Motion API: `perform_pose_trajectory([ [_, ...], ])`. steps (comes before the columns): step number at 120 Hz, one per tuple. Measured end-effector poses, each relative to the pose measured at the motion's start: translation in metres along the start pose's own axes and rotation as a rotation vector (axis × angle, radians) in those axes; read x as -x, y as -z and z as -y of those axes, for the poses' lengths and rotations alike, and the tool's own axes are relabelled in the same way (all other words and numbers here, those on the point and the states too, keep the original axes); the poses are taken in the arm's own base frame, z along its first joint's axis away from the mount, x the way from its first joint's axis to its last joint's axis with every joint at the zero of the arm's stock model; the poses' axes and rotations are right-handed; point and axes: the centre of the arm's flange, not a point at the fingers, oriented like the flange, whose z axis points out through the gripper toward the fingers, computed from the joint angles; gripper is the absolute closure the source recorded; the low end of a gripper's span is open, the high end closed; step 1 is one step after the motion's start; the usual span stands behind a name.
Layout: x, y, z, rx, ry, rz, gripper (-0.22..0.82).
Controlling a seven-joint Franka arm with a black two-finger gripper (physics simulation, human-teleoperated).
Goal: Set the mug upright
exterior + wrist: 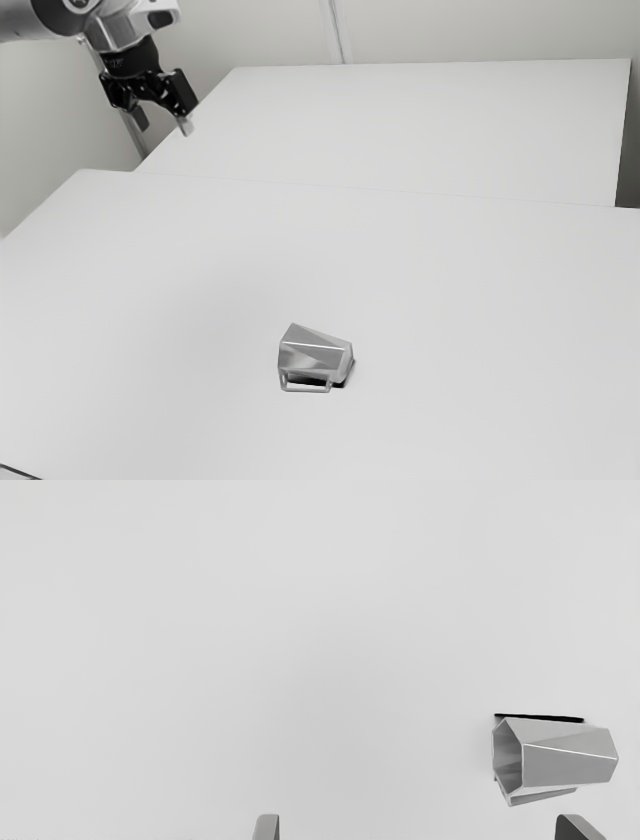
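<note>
My gripper [165, 125] hangs high above the table at the exterior view's upper left, well apart from the mug. In the wrist view the gripper [417, 827] has its two fingertips wide apart, with nothing between them. The grey faceted mug [315, 356] lies on its side on the table, its handle low against the surface. Its open mouth faces the exterior view's left. From the wrist camera, the mug [565, 755] shows its hollow inside and part of the handle, beyond one of the fingertips.
A wide white table [200, 300] carries the mug. Behind it stretches another white surface [420, 120], with pale walls around. A dark thin line crosses the exterior view's lower left corner.
</note>
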Motion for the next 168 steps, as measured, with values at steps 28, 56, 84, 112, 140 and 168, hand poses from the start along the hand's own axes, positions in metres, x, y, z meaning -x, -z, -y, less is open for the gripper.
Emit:
perform_pose_trajectory([
  [28, 0.006, -0.068, -0.038, 0.219, -0.028, 0.136, 0.00],
  [56, 0.047, -0.226, -0.043, 0.657, 0.086, 0.261, 0.00],
  [84, 0.099, -0.316, -0.025, 0.891, 0.221, 0.199, 0.00],
  [112, 0.127, -0.366, 0.000, 1.072, 0.383, 0.022, 0.00],
  [140, 0.144, -0.393, -0.026, 1.142, 0.369, -0.054, 0.00],
  [168, 0.144, -0.394, -0.044, 1.153, 0.277, -0.117, 0.00],
])
